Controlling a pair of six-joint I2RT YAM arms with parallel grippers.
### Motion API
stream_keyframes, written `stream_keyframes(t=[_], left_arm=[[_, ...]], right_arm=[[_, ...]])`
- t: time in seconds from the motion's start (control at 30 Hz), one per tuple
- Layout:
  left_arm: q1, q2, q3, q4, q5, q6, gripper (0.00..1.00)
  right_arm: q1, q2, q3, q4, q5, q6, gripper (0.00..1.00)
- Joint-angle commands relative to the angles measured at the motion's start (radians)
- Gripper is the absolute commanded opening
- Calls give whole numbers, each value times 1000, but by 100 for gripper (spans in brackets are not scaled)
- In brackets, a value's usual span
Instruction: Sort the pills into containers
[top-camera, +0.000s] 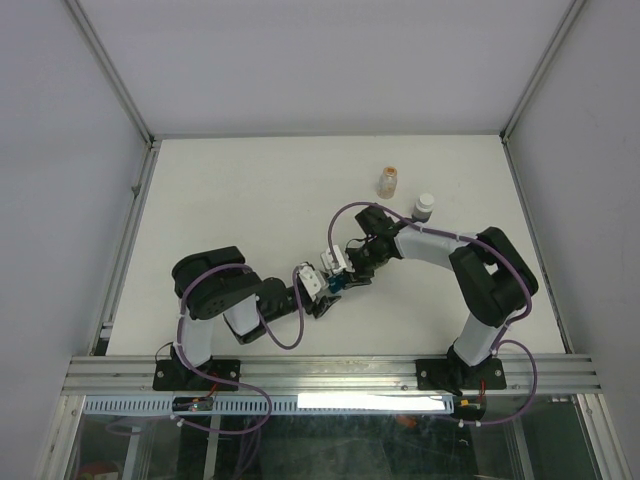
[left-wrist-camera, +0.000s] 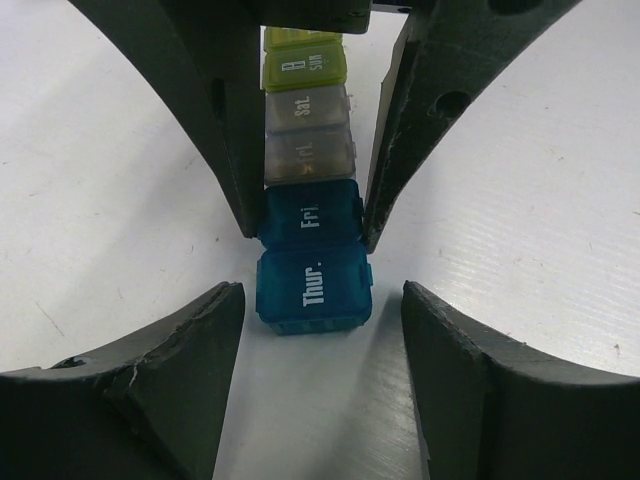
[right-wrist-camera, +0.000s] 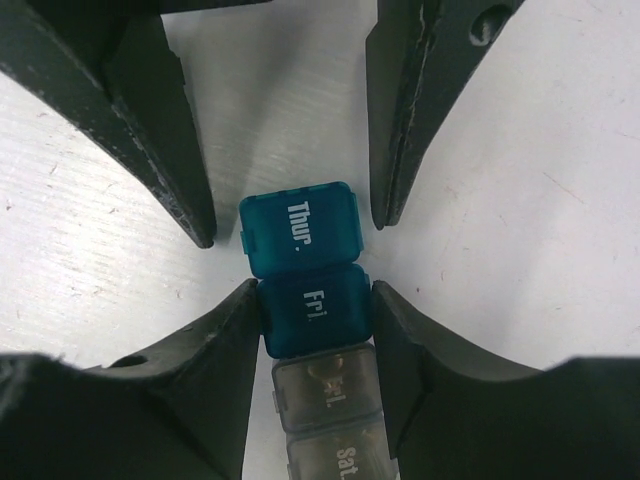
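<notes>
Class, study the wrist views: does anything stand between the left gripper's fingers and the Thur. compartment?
Nothing visible does. The left gripper straddles the Thur. compartment with only bare table in each gap. The right gripper clamps the Fri compartment next along, outside those gaps.

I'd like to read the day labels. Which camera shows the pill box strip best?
The left wrist view: the pill box strip runs from Thur to Sun, labels readable. The right wrist view is as close but cuts off at Sat. The top external view shows only a tiny blue speck.

Blue, grey, yellow-green containers (left-wrist-camera: 308, 190)
</notes>
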Motion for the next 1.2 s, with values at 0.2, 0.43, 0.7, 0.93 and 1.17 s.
stream_keyframes(t=[0.2, 0.43, 0.7, 0.93, 1.17], left_arm=[[-7, 77, -1, 218, -29, 2, 54], [-7, 87, -8, 218, -8, 24, 21], [7, 88, -22, 219, 69, 38, 0], [19, 89, -20, 208, 134, 39, 0], [25, 84, -12, 188, 163, 31, 0]], right_arm=[[21, -8, 25, 16, 13, 25, 45], [20, -13, 37, -9, 15, 28, 45], [-2, -18, 83, -95, -27, 24, 41], [-21, -8, 136, -186, -88, 23, 40], [-22, 12, 136, -183, -73, 35, 50]])
